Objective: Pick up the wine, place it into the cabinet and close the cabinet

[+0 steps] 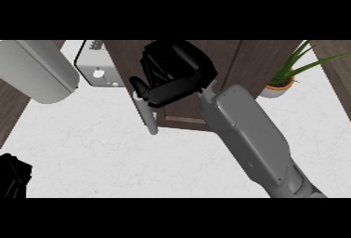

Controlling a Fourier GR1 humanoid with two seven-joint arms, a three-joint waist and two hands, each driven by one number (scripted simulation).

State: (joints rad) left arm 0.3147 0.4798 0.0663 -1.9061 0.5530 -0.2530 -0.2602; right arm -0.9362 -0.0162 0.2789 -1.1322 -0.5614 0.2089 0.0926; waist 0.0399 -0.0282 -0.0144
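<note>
Wine isn't showing anywhere in this view, so can't say where it sits; what you do see is the dark brown cabinet (182,111) at the far side of the white counter (109,158), with a grey handle (146,116) hanging down its front. Right hand (171,74) is up against the cabinet, fingers curled right by the top of that handle, though I can't tell if it's actually gripping it. Left hand (14,176) only peeks in at the near left edge, and a plant (284,79) stands far right.
</note>
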